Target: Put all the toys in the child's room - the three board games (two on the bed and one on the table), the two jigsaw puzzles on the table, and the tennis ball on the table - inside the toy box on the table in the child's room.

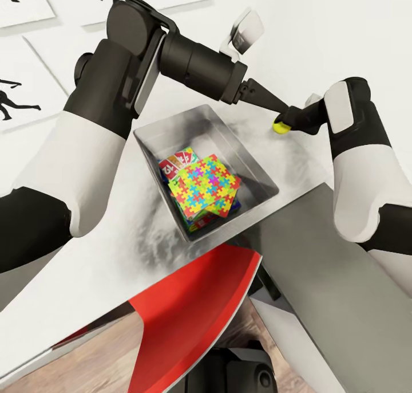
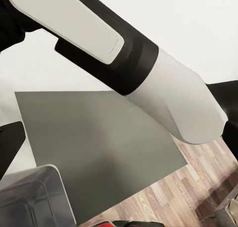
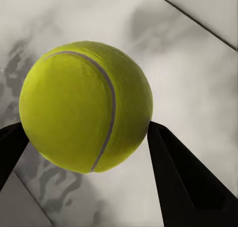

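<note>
Right wrist view shows the right gripper [image 3: 84, 138] pinching the tennis ball [image 3: 85, 106] over the tabletop [image 1: 103, 250], at two o'clock from the toy box [image 1: 260, 172] holding puzzles [image 1: 207, 185], presumably to carry it in; the left gripper's [image 1: 260, 94] state I cannot tell.

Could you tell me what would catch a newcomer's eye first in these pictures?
Probably the yellow tennis ball, close up between the right gripper's fingers, above the table beyond the toy box. Next, the bright jigsaw puzzle lying on top of the pile inside that box.
</note>
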